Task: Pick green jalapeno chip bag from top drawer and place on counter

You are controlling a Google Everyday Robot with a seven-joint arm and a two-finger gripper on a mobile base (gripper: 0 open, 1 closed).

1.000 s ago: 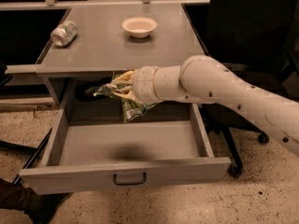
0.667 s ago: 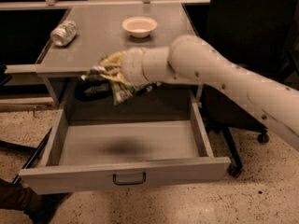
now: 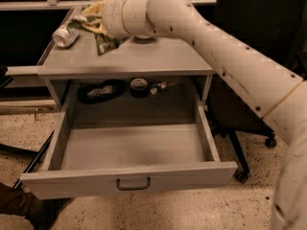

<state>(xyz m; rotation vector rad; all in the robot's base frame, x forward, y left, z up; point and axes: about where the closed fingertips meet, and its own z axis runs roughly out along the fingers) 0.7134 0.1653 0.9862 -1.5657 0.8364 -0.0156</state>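
one top drawer [image 3: 134, 147] stands pulled out nearest, dark handle [image 3: 133, 183] on its front panel. past it, over the counter [image 3: 158, 57], the gripper [image 3: 92, 21] is clamped on the green jalapeno chip bag [image 3: 105, 41] — the bag hangs below and slightly inboard of it, long axis roughly vertical, its lower tip well above the surface. a can [image 3: 64, 35] lies just beside, toward the far corner. the release looks like a move straight down.

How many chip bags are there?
1. The bag is in the claw, over the counter, beside the can. The open drawer shows none; the arm may hide others.
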